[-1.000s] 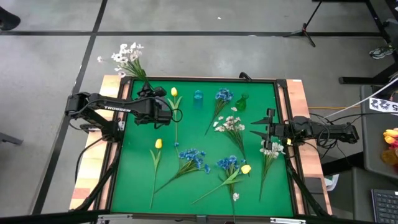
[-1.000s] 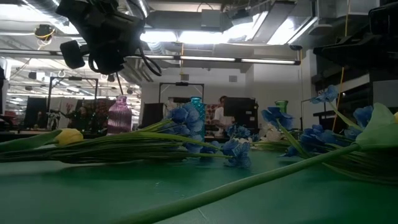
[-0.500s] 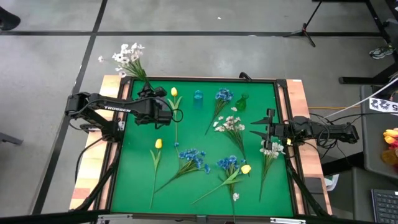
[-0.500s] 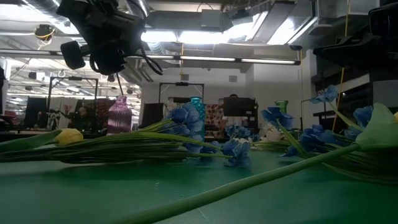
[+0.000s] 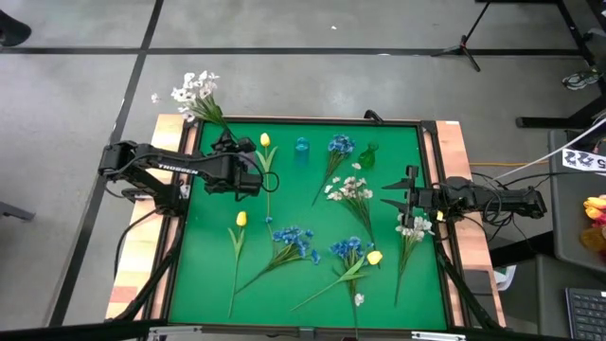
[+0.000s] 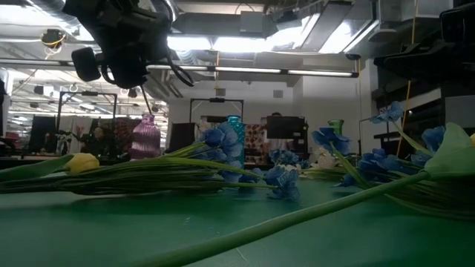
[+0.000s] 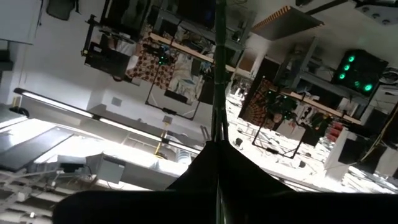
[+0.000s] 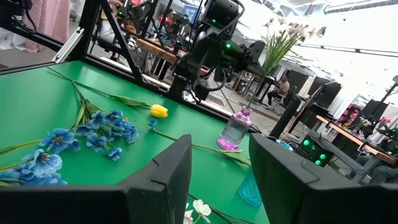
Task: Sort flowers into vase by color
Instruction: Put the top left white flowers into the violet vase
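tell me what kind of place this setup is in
Most likely a robotics lab or workshop, not a flower shop. The green table stands on a bare concrete floor with tape lines, a tripod stands nearby, and the low view shows exposed ceiling ducts and strip lights over cluttered equipment racks.

Grey concrete floor (image 5: 379, 85) w/ strip ceiling lights (image 6: 252, 72).

Looks like a robotics lab or workshop — bare concrete floor (image 5: 331, 80) marked with dark tape lines, a tripod stand (image 5: 467, 43) at about 1 o'clock off the worktop (image 5: 454, 152), exposed ceiling ducts (image 6: 245, 22) and strip lights (image 6: 252, 71) — plus equipment racks (image 8: 155, 37) behind.
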Available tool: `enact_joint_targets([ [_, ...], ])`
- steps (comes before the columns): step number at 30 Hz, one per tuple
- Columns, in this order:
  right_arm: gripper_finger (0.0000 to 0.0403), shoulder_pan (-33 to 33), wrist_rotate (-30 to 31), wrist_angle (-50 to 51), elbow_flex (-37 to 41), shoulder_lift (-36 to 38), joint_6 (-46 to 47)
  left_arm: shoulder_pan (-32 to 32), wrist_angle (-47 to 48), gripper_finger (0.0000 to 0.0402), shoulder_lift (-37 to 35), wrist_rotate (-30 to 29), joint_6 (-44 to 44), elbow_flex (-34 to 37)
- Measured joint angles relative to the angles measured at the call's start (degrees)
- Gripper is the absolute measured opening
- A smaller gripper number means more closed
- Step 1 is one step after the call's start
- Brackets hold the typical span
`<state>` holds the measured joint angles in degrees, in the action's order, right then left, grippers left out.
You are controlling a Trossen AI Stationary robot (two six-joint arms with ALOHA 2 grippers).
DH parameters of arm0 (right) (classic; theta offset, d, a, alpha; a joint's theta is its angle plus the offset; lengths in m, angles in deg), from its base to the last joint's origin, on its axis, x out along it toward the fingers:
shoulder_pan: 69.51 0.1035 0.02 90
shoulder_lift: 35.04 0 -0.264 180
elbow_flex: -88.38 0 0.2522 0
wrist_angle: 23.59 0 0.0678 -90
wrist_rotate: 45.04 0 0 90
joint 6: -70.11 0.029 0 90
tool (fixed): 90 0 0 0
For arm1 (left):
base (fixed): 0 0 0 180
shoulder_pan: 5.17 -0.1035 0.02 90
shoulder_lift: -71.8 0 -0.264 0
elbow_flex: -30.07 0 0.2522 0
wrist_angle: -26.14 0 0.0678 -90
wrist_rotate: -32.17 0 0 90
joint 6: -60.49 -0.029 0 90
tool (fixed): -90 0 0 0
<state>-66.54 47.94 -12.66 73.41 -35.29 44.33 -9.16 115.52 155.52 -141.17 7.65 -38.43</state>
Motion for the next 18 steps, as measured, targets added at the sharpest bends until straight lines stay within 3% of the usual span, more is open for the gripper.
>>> enact_joint_targets([
  [18,0.0161,0.01,0.0,0.06,0.0,0.01,0.0,0.0,0.46,0.0,0.0,0.22,-4.5,0.0],
])
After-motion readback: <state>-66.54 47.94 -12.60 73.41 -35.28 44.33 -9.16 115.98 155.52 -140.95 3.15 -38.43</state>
